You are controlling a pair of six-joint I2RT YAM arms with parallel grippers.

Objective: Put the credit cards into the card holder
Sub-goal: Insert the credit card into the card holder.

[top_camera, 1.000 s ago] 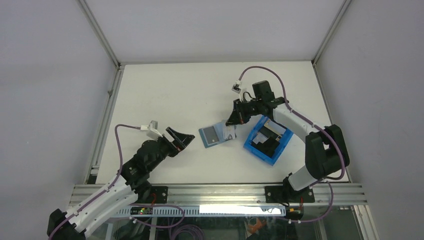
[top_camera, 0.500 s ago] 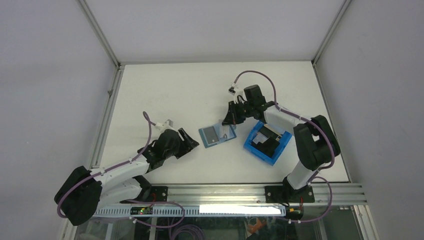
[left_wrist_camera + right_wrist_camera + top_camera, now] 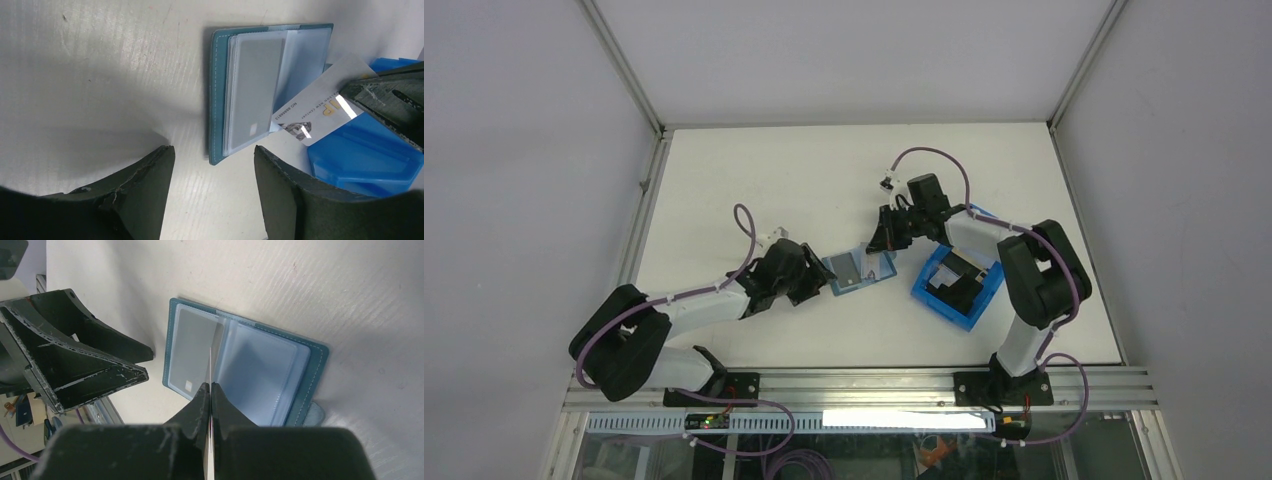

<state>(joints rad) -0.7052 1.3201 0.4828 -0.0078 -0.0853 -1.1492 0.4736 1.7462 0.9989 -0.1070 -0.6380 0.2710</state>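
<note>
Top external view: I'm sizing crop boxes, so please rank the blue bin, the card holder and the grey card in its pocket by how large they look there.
1. blue bin, largest.
2. card holder, lying open.
3. grey card, within the holder's outline, so smallest.

White table (image 3: 754, 170), lightly textured, with a few faint marks. Blue plastic bin (image 3: 944, 308) sits on its right half, open top, turned at an angle to the table edges; one corner of it shows in the left wrist view. Pale grey walls (image 3: 524, 150) on three sides, with aluminium posts (image 3: 625, 68) at the back corners. Aluminium rail (image 3: 864, 382) runs along the near edge, with a lit white strip (image 3: 904, 420) just below it.
</note>
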